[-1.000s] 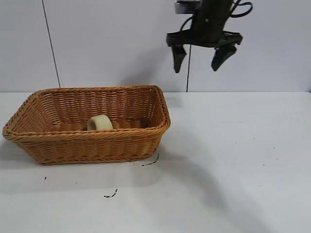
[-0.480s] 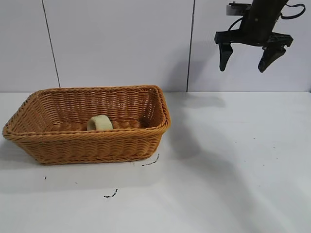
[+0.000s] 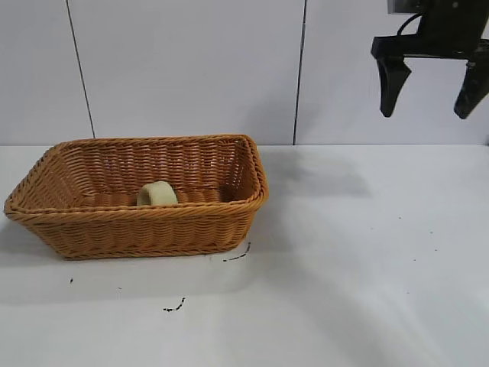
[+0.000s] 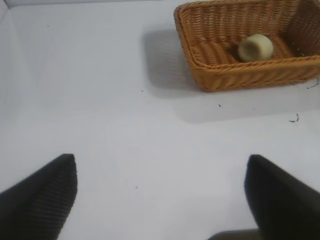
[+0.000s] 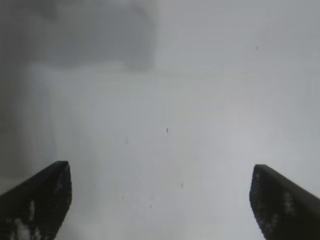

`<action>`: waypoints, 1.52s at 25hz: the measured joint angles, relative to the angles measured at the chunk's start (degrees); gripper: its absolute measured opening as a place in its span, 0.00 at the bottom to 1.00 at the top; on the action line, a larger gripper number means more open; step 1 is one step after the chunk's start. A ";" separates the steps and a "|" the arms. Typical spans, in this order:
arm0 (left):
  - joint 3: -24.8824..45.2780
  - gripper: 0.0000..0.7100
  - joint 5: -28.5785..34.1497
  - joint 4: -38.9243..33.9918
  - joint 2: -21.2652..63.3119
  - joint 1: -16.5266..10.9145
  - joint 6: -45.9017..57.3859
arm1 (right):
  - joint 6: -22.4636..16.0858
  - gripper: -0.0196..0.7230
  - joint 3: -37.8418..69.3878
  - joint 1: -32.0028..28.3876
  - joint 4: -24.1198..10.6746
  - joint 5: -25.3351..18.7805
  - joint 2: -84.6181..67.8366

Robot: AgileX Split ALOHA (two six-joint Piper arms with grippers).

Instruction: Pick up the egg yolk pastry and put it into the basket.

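Nearest the exterior camera, the white desk [image 3: 344,290] carries a few small dark specks [image 3: 174,308] just in front of the basket. Behind them sits the basket [image 3: 137,229], an orange-brown wicker rectangle with sloping sides and a braided rim, on the desk's left half. Inside it, the egg yolk pastry [image 3: 157,194] rests on the basket floor near the front wall, tipped onto its edge so its round side shows; the left wrist view finds the same pale puck [image 4: 255,47] lying within the basket [image 4: 225,75]. Farther back and high up at the upper right, the right claw [image 3: 429,86] hangs in the air before the grey panelled wall [image 3: 183,69], well apart from the basket, its two dark fingers [image 3: 392,86] spread wide with nothing between them. The left claw [image 4: 160,195] shows only in its own wrist view, raised above bare desk, well away from the basket, its fingers likewise set far apart and holding nothing.
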State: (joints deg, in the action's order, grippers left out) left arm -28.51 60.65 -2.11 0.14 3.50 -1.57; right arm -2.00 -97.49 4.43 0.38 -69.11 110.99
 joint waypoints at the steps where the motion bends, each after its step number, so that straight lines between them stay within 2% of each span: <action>1: 0.00 0.98 0.00 0.00 0.00 0.00 0.00 | 0.11 0.96 3.48 0.00 0.00 0.00 -3.48; 11: 0.00 0.98 0.00 0.00 0.00 0.00 0.00 | 0.11 0.96 38.93 0.00 0.38 0.05 -38.62; 18: 0.00 0.98 0.00 0.00 0.00 0.00 0.00 | 0.11 0.96 58.72 0.00 0.56 7.03 -64.25; 21: 0.00 0.98 0.00 0.00 0.00 0.00 0.00 | 0.11 0.96 65.26 0.00 0.56 8.42 -76.27; 24: 0.00 0.98 0.00 0.00 0.00 0.00 0.00 | 0.11 0.96 68.95 0.00 0.38 9.29 -88.11; 30: 0.00 0.98 0.00 0.00 0.00 0.00 0.00 | 0.11 0.96 69.31 0.00 0.33 10.51 -106.80; 38: 0.00 0.98 0.00 0.00 0.00 0.00 0.00 | 0.11 0.96 69.42 0.13 0.83 10.49 -111.32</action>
State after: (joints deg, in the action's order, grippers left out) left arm -28.51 60.65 -2.11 0.14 3.50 -1.57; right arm -1.89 -28.07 4.56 1.21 -58.62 -0.33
